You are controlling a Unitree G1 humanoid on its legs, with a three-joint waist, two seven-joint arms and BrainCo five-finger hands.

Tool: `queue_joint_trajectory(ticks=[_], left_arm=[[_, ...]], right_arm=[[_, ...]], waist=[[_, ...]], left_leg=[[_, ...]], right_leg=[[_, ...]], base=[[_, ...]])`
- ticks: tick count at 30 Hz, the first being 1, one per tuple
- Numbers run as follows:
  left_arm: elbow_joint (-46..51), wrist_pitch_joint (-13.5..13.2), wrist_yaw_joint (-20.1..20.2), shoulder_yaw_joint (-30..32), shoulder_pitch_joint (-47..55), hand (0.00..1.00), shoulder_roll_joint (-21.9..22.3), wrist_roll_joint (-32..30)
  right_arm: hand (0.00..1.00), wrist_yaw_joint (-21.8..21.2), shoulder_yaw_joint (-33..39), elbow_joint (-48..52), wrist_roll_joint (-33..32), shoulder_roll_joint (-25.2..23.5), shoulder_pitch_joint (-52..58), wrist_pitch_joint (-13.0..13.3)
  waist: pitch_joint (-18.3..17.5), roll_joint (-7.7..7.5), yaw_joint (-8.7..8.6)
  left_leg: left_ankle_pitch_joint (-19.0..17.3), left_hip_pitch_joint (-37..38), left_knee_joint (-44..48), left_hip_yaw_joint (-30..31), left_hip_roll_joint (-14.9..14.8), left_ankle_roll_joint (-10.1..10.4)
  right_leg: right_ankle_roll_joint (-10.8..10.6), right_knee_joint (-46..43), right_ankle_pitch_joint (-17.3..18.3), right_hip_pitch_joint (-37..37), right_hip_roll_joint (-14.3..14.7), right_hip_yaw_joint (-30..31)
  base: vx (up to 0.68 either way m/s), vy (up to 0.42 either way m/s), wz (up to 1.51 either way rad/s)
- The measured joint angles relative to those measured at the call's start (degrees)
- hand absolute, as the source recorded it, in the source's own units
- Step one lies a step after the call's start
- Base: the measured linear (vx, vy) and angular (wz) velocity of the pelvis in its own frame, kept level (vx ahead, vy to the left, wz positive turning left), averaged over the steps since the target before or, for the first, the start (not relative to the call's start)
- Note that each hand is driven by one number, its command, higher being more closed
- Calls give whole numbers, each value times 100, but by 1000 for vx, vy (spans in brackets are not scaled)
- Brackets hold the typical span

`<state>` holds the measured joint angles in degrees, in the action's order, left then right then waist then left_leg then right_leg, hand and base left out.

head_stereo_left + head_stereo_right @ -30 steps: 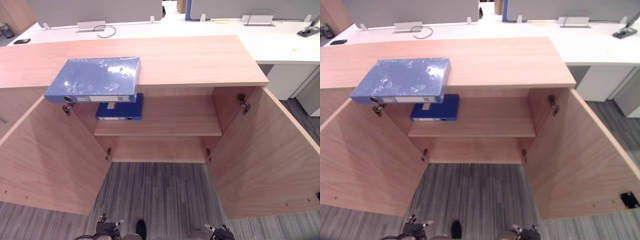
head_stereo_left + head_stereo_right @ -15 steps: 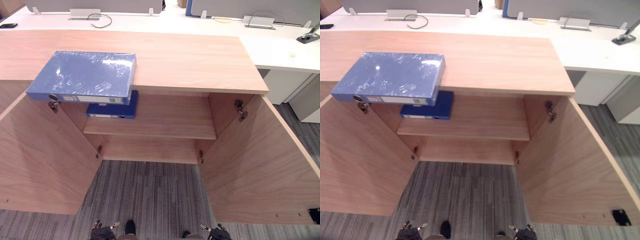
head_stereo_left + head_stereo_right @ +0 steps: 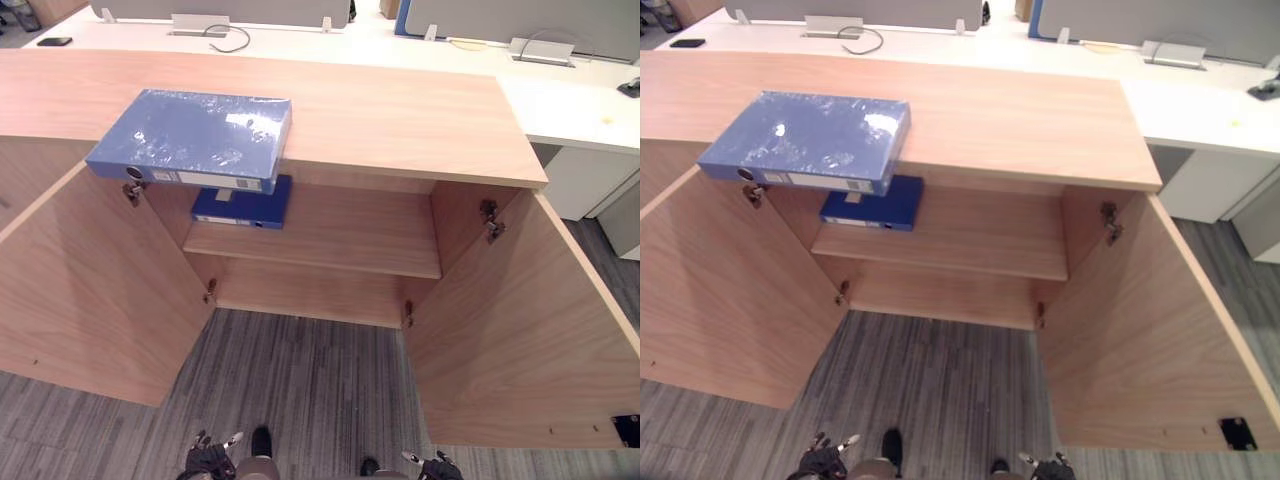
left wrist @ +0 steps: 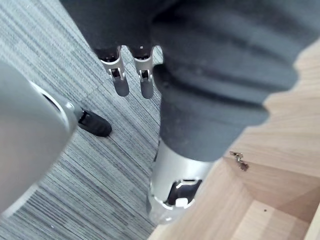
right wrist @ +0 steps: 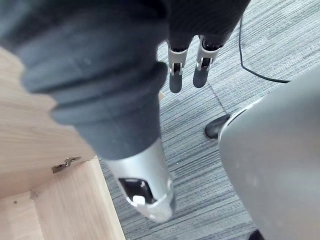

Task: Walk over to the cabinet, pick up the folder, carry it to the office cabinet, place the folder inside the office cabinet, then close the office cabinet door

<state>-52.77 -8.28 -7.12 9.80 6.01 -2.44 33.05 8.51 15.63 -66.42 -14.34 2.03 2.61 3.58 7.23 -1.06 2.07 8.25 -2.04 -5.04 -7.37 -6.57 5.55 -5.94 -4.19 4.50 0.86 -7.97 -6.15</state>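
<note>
A light blue folder (image 3: 190,140) lies flat on the wooden cabinet top (image 3: 400,110), left of centre, its spine overhanging the front edge. A darker blue folder (image 3: 243,203) lies on the inner shelf (image 3: 340,235) just below it. Both cabinet doors stand wide open. My left hand (image 3: 210,458) and right hand (image 3: 437,466) hang low at the bottom edge, well below and in front of the cabinet. The wrist views show the left fingers (image 4: 120,80) and the right fingers (image 5: 176,75) straight and holding nothing.
The open left door (image 3: 90,290) and right door (image 3: 530,330) flank a strip of grey carpet (image 3: 310,390) in front of the cabinet. Behind it runs a white desk (image 3: 560,95) with a cable (image 3: 228,40), a black phone (image 3: 53,41) and grey partitions.
The whole picture has shifted, so the camera has moved. The folders and the doors keep their places; both hands have moved.
</note>
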Motion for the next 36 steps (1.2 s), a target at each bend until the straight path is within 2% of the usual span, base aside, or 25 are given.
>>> queue_joint_trajectory(ticks=[4, 7, 11, 16, 19, 21, 22, 24, 28, 31, 33, 36], left_arm=[[1406, -33, 10, -249, 135, 0, 6, 846], [2714, -233, 7, -336, 204, 0, -5, 1359], [3767, -394, 12, -311, 321, 0, -9, 1976], [5081, -638, -104, -289, 486, 0, 164, 2046], [5791, -809, -726, -33, 476, 0, 392, 1164], [6300, -825, -1615, 249, 485, 0, 526, -213], [6387, -804, -1791, 279, 492, 0, 534, -486], [6857, -484, -2837, 471, 536, 0, 553, -2273], [7456, 39, -4087, 628, 549, 0, 556, -4400], [7768, 345, -4479, 609, 480, 0, 527, -5509], [7784, 545, -4519, 580, 297, 0, 459, -6116], [7750, 813, -4418, 506, -131, 0, -67, -6990]], right_arm=[[0, -1, -202, 64, 10, 7, 19, -10], [0, 3, -406, 106, 228, 34, 9, -90], [0, -9, -694, 117, 456, 82, -124, -161], [0, -37, -904, 114, 656, 104, -192, -189], [0, -20, -907, 114, 656, 110, -156, -190], [0, 67, -906, 96, 654, 111, -93, -176], [0, 84, -907, 96, 654, 111, -71, -174], [0, 273, -913, 101, 648, 109, 37, -158], [0, 507, -1026, 117, 648, 104, 113, -97], [0, 523, -1019, 121, 650, 86, 159, -1], [0, 522, -1015, 121, 651, 83, 163, 13], [0, 500, -998, 123, 652, 72, 164, 17]], waist=[[-54, -4, 28], [-130, -14, 34], [-155, -1, 65], [-179, 12, 106], [-186, 6, 113], [-220, -11, 111], [-231, -14, 114], [-314, -19, 109], [-391, -41, 111], [-414, -56, 113], [-420, -60, 115], [-432, -80, 108]], left_leg=[[-26, -25, 1, 21, 116, -36], [-48, -97, 3, 80, 224, -76], [-53, -94, 4, 196, 259, -85], [-55, -86, 2, 209, 237, -88], [-53, -86, -3, 225, 245, -114], [-70, -90, -26, 250, 249, -90], [-71, -90, -27, 262, 249, -89], [-68, -95, -29, 335, 241, -83], [-49, -91, -28, 355, 206, -65], [-27, -89, -26, 354, 186, -83], [-24, -89, -26, 353, 171, -81], [-21, -90, -26, 317, 128, -73]], right_leg=[[-16, 34, -24, 2, -71, -15], [-63, 150, -59, 9, -161, -68], [-54, 202, -91, 51, -186, -92], [-2, 202, -127, 60, -167, -105], [75, 212, -182, 59, -173, -106], [70, 191, -192, 57, -180, -104], [70, 187, -192, 58, -179, -108], [67, 180, -189, 69, -164, -132], [55, 191, -196, 89, -129, -130], [45, 205, -203, 97, -111, -128], [39, 209, -207, 97, -96, -123], [16, 237, -224, 85, -52, -84]], base=[[42, 35, 6], [73, 64, 9], [69, 8, 0], [0, 3, 0], [-49, 35, -1], [-58, 31, 2], [-50, 16, 7], [-30, 6, 6], [-3, 0, 1], [0, 0, 0], [0, 0, 0], [-2, -5, -6]])
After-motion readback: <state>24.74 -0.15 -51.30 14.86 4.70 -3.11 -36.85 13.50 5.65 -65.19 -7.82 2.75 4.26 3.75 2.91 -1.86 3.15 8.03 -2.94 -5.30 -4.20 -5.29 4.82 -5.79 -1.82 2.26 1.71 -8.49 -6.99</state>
